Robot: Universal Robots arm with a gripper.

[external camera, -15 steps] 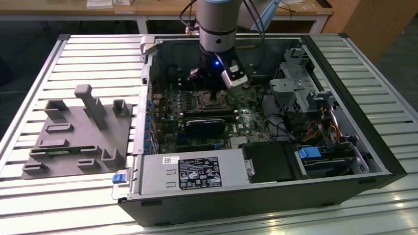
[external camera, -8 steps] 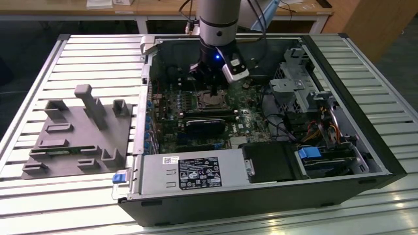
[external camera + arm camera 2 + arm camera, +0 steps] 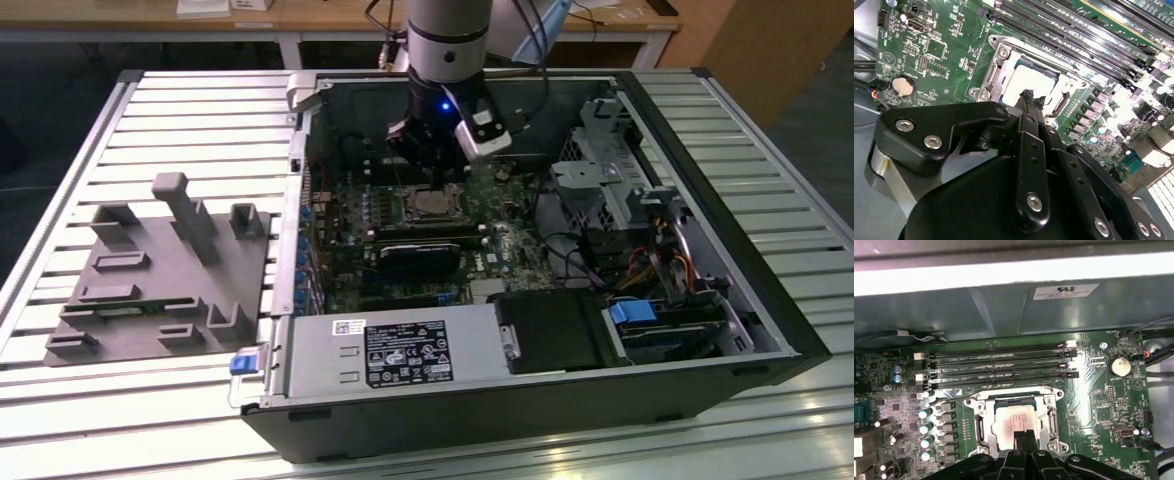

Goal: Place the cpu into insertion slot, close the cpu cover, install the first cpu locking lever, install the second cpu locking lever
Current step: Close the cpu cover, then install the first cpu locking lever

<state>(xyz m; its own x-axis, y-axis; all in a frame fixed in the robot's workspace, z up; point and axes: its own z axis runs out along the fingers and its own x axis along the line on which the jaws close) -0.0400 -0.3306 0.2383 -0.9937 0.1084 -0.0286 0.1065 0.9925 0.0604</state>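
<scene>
One arm reaches down into an open case point(image 3: 767, 310) that lies on a slatted table point(image 3: 174, 110). Its gripper point(image 3: 427, 178) hangs over the middle of the green board point(image 3: 514, 250), closer to the case's far wall than to the grey power box point(image 3: 387, 350) at the near wall.

Both black fingertips point(image 3: 1019, 438) are pressed together, with nothing held between them. They sit just above the cpu point(image 3: 1010, 420), at one edge of it — we cannot tell if they touch it.

We see the cpu lying flat in the slot point(image 3: 977, 426), pale metal side up. The cover point(image 3: 1014, 401) is down over it, so the cpu shows through the square hole in the cover. A thin wire lever point(image 3: 1019, 390) sticks out from the cover's corner, toward the row of round capacitors.

A round coin battery point(image 3: 1118, 366) sits near the board's edge, well apart from the slot.

On the table, at the exterior view's left and beside the case, stands a grey block point(image 3: 160, 280) with posts sticking up.
</scene>
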